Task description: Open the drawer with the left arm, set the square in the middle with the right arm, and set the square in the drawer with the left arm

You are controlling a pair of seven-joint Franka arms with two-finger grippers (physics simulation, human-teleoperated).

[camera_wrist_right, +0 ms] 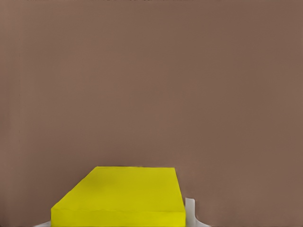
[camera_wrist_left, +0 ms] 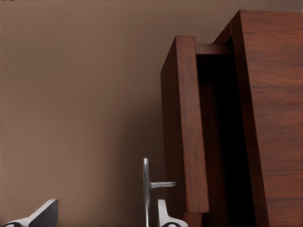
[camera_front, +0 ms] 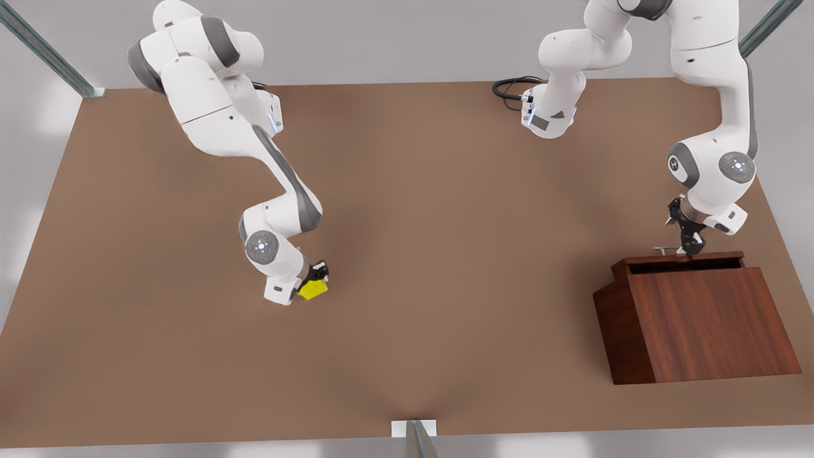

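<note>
The square point(camera_front: 313, 289) is a small yellow cube low over the brown table at the front view's left, and my right gripper point(camera_front: 316, 278) is shut on it. The right wrist view has the square point(camera_wrist_right: 123, 198) close up with a white fingertip point(camera_wrist_right: 190, 213) against its side. The drawer point(camera_front: 683, 261) tops the wooden cabinet point(camera_front: 706, 324) at the front view's right and is pulled out a little, leaving a dark gap. My left gripper point(camera_front: 690, 249) hangs at the drawer's silver handle point(camera_front: 664, 249). In the left wrist view its fingers point(camera_wrist_left: 45, 215) stand open around the handle point(camera_wrist_left: 146, 189).
The middle point(camera_front: 432, 254) of the table is bare brown surface between the two arms. A black cable point(camera_front: 512, 89) lies by the far arm base. A metal post point(camera_front: 416, 439) stands at the table's near edge.
</note>
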